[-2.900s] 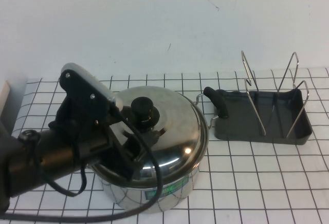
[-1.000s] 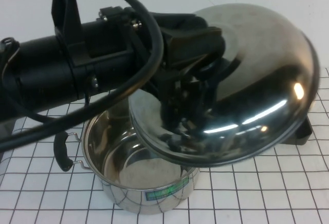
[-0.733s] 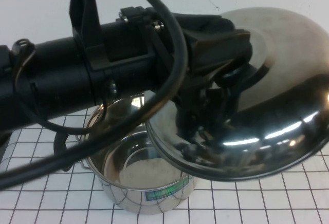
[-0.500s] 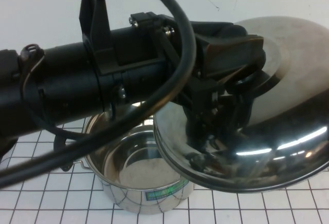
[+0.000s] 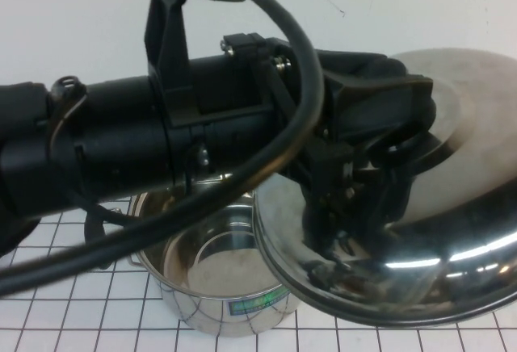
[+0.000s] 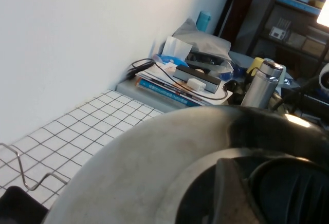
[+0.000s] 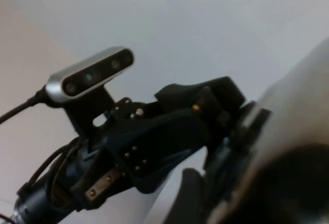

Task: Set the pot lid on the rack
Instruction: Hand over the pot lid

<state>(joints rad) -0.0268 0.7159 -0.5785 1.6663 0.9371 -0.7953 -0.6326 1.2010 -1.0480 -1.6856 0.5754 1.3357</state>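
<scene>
White wall fills the background behind a tabletop (image 5: 48,320) covered in a white sheet with a black grid. On it stands a deep shiny steel pot (image 5: 218,279), uncovered, with a green label just below its rim and a black handle on its left side.

Above and to the right of the pot, the round domed stainless-steel pot lid (image 5: 460,231) hangs in the air, tilted steeply so its polished top faces the high camera, its lower edge overlapping the pot's right rim in that view. The left gripper (image 5: 380,154), at the end of the thick black left arm that stretches across from the left, is at the lid's centre with its fingers clenched on the black knob, which is mostly hidden behind them. A heavy black cable loops over the arm.

From the left wrist camera, the lid's dull grey dome fills the lower part, and bent silver wire (image 6: 31,175) with a dark corner of the rack (image 6: 20,206) shows on the gridded sheet beyond it. Books and clutter (image 6: 180,82) lie further off.

The right gripper is not visible; I cannot tell how its fingers stand.
</scene>
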